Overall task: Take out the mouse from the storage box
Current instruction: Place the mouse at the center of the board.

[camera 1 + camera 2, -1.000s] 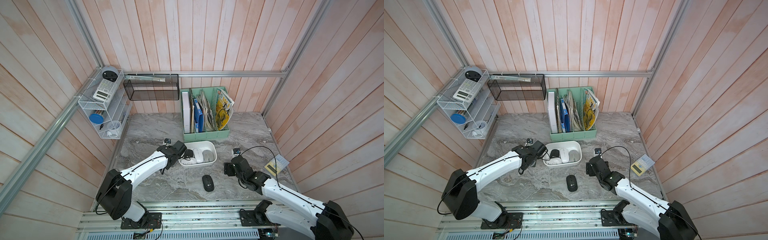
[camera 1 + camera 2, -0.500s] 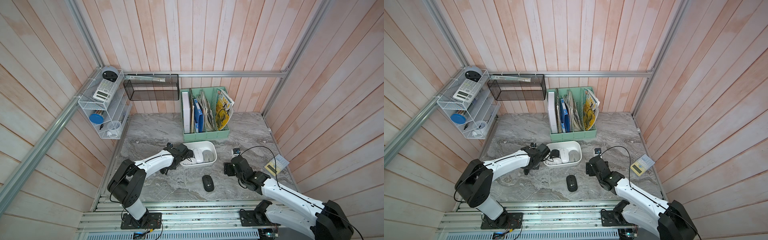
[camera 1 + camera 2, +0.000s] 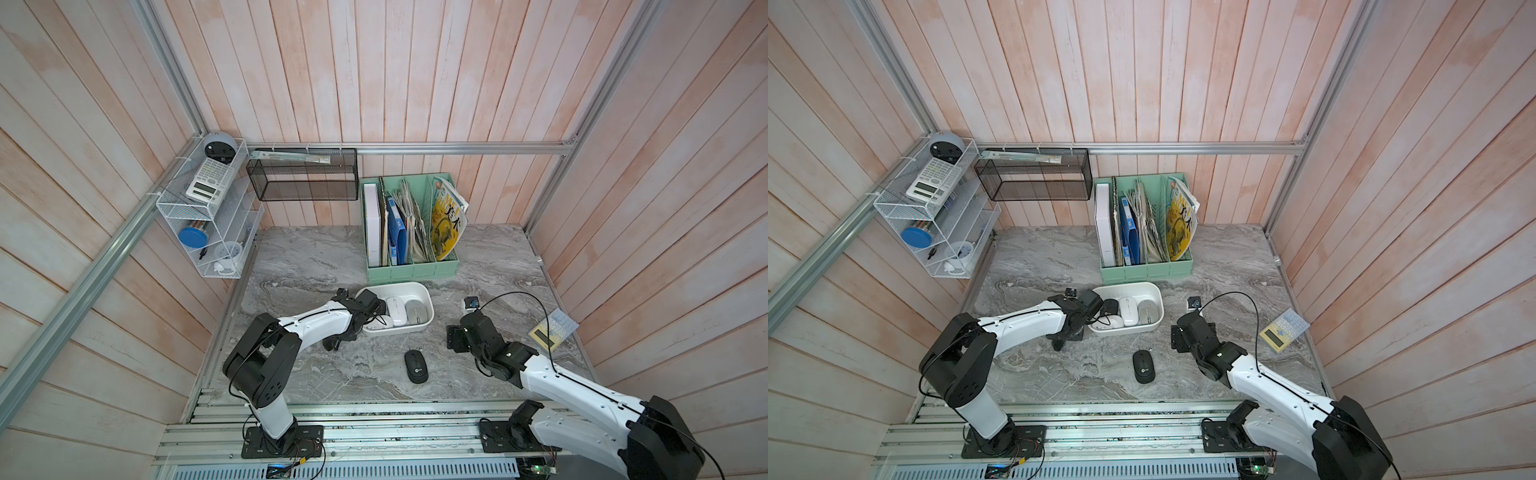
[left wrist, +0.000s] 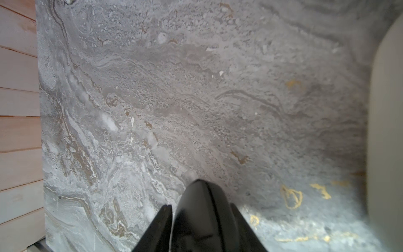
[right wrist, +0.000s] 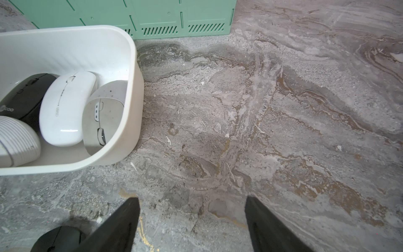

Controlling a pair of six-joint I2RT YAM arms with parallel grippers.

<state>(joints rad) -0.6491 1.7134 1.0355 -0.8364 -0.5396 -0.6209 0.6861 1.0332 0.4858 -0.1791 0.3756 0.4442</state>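
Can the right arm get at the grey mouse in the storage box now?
Probably yes. The right gripper is open and empty, outside the storage box, and the grey mouse lies uncovered at that end. The box wall and the smooth white mouse beside it leave little finger room.

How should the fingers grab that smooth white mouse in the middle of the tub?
Probably from straight above, pinching the white mouse across its narrow waist: it lies flat, and the storage box walls block any sideways approach. A black mouse and a grey mouse crowd its sides, leaving little room.
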